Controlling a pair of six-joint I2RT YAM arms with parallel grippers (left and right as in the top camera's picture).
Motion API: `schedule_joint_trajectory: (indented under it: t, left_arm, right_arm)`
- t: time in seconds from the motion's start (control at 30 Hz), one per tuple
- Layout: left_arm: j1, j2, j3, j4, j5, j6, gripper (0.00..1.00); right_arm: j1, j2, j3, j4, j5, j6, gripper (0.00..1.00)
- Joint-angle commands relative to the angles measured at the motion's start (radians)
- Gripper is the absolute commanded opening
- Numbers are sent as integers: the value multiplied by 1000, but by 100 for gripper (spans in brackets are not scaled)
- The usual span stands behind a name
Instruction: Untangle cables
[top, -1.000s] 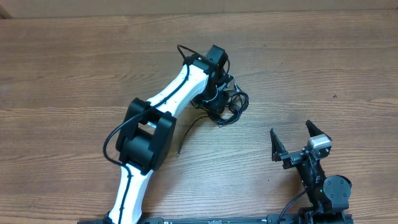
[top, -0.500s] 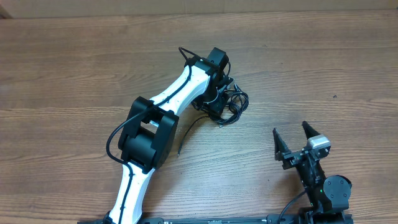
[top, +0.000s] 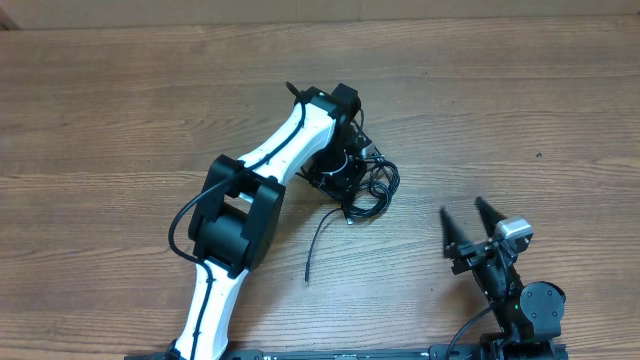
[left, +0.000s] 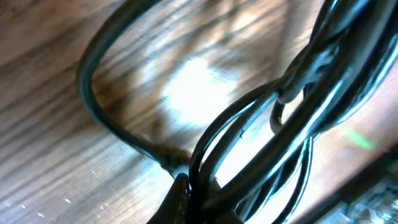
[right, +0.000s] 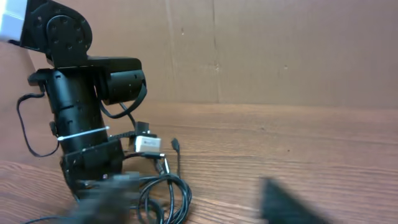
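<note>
Wooden table (top: 120, 100), one cable tangle (top: 372, 186); left jaws tight on it, right jaws wide, empty.

Left arm (top: 290, 150) outstretched, jaws closed; right arm (top: 505, 285) folded low, jaws apart.

Left claw (top: 345, 180) down on cables (top: 372, 192) — one tail trailing loose (gently curved); right claw (top: 461, 209) spread, well apart.

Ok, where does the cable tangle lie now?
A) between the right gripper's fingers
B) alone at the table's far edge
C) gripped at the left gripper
C: the cables bunch right at the left gripper, which is shut on them, while the right gripper stands open and apart.
</note>
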Motion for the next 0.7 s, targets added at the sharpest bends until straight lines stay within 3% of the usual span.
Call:
schedule_joint_trajectory:
  t: [0.0, 0.3, 0.4, 0.67]
  left_arm:
    - [68, 13, 101, -60, 157, -6, 4]
    - [243, 13, 272, -241, 463, -59, 4]
    - [284, 13, 272, -276, 521, -58, 4]
    - [303, 13, 272, -312, 563, 245, 4]
  right_arm:
    - [5, -2, -10, 8, -9, 106, 100]
    - [5, -2, 0, -5, -173, 269, 100]
    - [5, -2, 43, -109, -173, 269, 100]
    - [5, 68, 181, -261, -227, 269, 100]
